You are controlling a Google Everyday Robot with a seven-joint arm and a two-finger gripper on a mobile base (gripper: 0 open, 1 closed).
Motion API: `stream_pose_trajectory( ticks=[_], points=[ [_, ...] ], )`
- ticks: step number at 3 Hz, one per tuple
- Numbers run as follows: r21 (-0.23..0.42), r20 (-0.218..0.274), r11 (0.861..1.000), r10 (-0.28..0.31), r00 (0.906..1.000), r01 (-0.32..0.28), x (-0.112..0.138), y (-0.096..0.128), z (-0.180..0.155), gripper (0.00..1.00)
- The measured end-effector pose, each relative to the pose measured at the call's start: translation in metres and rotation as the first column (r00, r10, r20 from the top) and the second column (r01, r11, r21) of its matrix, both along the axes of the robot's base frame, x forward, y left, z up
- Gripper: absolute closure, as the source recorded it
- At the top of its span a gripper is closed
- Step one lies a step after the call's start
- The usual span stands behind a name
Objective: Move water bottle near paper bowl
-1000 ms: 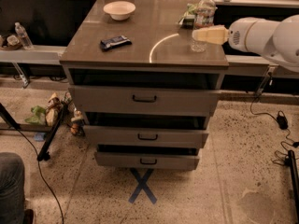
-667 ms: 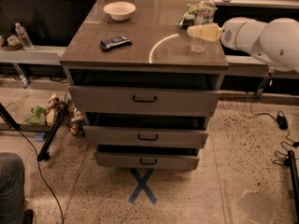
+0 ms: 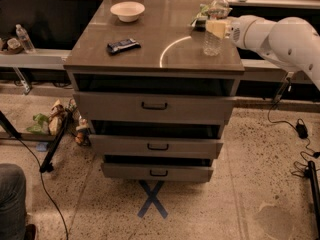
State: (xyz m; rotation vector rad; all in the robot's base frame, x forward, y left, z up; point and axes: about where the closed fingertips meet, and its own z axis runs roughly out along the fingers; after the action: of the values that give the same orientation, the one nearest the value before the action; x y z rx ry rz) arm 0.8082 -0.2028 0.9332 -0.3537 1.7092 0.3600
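Gripper at the middle of the water bottle, reaching in from the right and overlapping the clear plastic at about mid-height. Impossible to tell whether clamped on it or merely alongside.

Compared with 1 s ago: shifted left, from just right of the bottle to right against it. No visible change in the bottle itself: upright, standing on the cabinet top directly below the gripper, near the right edge, toward the front. Judged from that: approach finished, grasp either under way or about to be made, transport not yet begun.

Well to the left of the gripper and farther back: paper bowl, white, near the left rear of the top, well apart from the bottle. Left of the gripper and about as near the camera: 1 dark wrapped bar, lying toward the front, off the straight line from bottle to bowl. Just behind and left of the gripper: green packet, touching or nearly touching the bottle; cannot tell which.

Likely needed next: firm hold, small lift, travel left across the top, set-down beside the bowl without nudging it. Risk: tall, light bottle held at mid-height, prone to tipping on release.
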Motion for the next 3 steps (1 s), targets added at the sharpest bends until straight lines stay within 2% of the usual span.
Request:
stream_pose_trajectory(
  ticks=[2,3],
  points=[
    [0.002,0.007,0.998,0.068,0.9977,-0.068,0.008,0.017,-0.003,0.95],
    [0.01,0.028,0.997,0.082,0.9962,-0.082,0.015,0.032,0.01,1.0]
  ],
)
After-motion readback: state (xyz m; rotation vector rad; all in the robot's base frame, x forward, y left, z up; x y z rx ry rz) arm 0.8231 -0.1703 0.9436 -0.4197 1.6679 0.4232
